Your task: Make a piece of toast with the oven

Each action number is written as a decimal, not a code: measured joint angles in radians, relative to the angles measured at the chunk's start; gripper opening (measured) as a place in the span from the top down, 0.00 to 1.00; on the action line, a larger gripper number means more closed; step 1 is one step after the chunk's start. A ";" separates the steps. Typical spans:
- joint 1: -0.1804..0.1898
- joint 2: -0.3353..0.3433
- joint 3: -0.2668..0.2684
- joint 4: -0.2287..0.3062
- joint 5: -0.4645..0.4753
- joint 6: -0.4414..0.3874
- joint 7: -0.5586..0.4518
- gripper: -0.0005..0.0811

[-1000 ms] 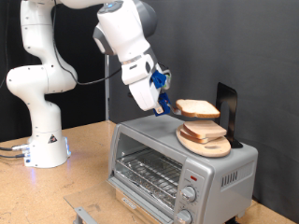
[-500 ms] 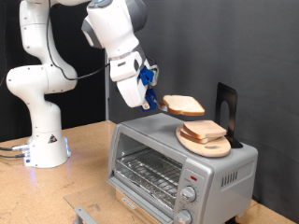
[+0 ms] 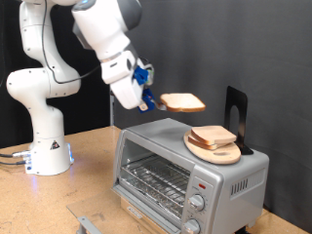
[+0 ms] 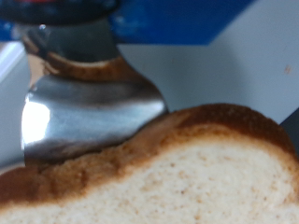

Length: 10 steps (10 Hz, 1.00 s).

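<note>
Above the oven point(image 3: 190, 171), toward the exterior view's top-left, the big white arm point(image 3: 97, 29) has swung back and up vs. a sec ago: it was right over the stack, now it sits further to the exterior view's left and higher, well off the oven roof. Oven itself is unchanged: silver box, glass door folded down open w/ wire rack visible behind it, two knobs at its lower right. On its roof, toward the exterior view's right, the round wooden board point(image 3: 214, 151) keeps its remaining slices point(image 3: 213, 136), w/ a dark upright panel point(image 3: 236, 109) just behind. Gripper point(image 3: 146, 97) is clenched on a metal spatula, the piece of toast point(image 3: 182, 101) resting on its blade so the slice sticks out roughly level toward the exterior view's right, in mid-air, apart from the stack and above the roof's left half. Wrist view backs this up: the metal spatula blade under the tan crust, pale crumb point(image 4: 187, 187) filling the frame. Meaning, as I read it: one slice is picked off the pile and carried clear; toast isn't in the oven yet, door already open, so the task is early on.
</note>
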 joint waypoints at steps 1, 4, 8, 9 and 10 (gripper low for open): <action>-0.012 -0.027 -0.021 -0.021 -0.004 -0.018 -0.011 0.47; -0.063 -0.096 -0.074 -0.078 -0.041 -0.045 -0.019 0.47; -0.135 -0.170 -0.162 -0.139 -0.079 -0.085 -0.055 0.47; -0.142 -0.195 -0.182 -0.154 -0.078 -0.099 -0.071 0.47; -0.141 -0.194 -0.179 -0.154 -0.079 -0.099 -0.071 0.48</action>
